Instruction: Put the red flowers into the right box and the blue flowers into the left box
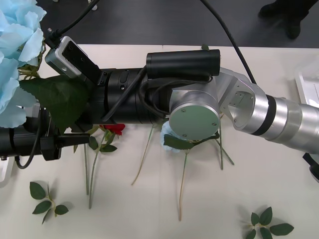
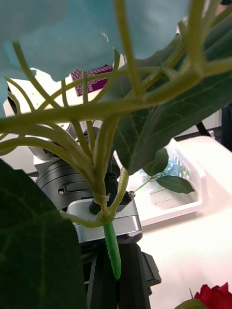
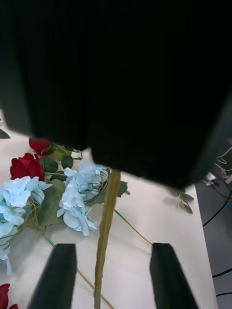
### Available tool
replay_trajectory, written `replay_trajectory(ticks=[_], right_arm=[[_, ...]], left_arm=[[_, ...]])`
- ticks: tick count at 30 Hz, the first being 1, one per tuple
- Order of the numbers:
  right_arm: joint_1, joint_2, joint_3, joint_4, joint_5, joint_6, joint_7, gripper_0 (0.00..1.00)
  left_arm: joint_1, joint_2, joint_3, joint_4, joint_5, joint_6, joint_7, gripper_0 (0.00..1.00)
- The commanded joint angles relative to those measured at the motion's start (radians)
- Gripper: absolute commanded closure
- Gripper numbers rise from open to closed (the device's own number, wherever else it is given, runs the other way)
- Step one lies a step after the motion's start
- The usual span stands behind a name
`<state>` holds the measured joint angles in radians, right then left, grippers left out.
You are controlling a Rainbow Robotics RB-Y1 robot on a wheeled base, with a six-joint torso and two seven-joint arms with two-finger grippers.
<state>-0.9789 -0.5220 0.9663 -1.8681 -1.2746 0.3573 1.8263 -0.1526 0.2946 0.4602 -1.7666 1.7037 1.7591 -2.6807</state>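
Right gripper (image 1: 35,107) is carrying a blue flower (image 1: 15,55) toward the left box (image 2: 186,186); fingers shut on the stem. Left gripper (image 3: 113,275) is closing its fingers on the stem. Keep stem level, let go once left gripper has closed on it.

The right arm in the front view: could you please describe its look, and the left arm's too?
The right arm has silver links and a round grey cap, then black cylindrical segments, with black cables along it and a grey camera box near its end. The left arm is black; its fingers are black and flat.
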Motion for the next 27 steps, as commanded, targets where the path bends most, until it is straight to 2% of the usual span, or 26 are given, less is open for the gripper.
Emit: replay_trajectory(ticks=[1,12,13,15,16,17,19,21,27], right_arm=[[-0.026,0.016,0.008,-0.016,-0.003,-0.001,0.031,1.00],[-0.026,0.016,0.008,-0.016,-0.003,-0.001,0.031,1.00],[-0.026,0.016,0.008,-0.016,-0.003,-0.001,0.031,0.91],[-0.026,0.016,0.008,-0.016,-0.003,-0.001,0.031,0.49],[-0.026,0.016,0.008,-0.016,-0.003,-0.001,0.031,0.39],[-0.026,0.016,0.008,-0.016,-0.003,-0.001,0.031,0.19],[-0.026,0.016,0.008,-0.016,-0.003,-0.001,0.031,0.09],[-0.026,0.016,0.008,-0.016,-0.003,-0.001,0.031,0.05],[-0.026,0.016,0.008,-0.016,-0.003,-0.001,0.031,0.03]], left_arm=[[0.025,0.003,-0.015,-0.014,0.020,-0.015,-0.025,1.00],[0.041,0.003,-0.015,-0.016,0.040,-0.030,-0.022,1.00],[0.042,0.003,-0.015,-0.014,0.040,-0.030,-0.021,1.00],[0.042,0.003,-0.015,-0.014,0.042,-0.029,-0.019,1.00],[0.044,0.003,-0.015,-0.016,0.040,-0.030,-0.019,1.00],[0.044,0.003,-0.015,-0.016,0.040,-0.032,-0.019,1.00],[0.044,0.003,-0.015,-0.014,0.040,-0.033,-0.018,1.00],[0.044,0.003,-0.015,-0.014,0.040,-0.036,-0.015,1.00],[0.050,0.004,-0.011,-0.014,0.042,-0.064,-0.002,1.00]])
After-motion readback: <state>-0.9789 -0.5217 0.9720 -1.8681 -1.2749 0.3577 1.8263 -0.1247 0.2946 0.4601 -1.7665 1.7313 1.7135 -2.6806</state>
